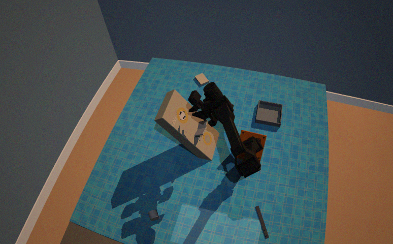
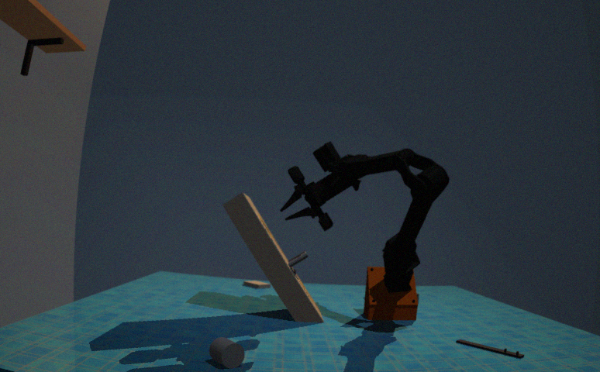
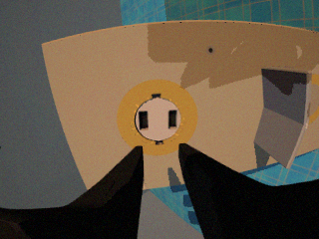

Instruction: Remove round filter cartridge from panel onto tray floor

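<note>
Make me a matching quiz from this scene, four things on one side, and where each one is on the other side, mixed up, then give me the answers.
Things:
1. cartridge
2. tray
3. claw
4. grey cylinder

Places:
A. in the air, just off the panel face
B. lying on the mat near the front edge
C. flush in the panel, inside an orange ring
D. on the mat beside the arm's orange base

Pairs: 1-C, 2-D, 3-A, 4-B
</note>
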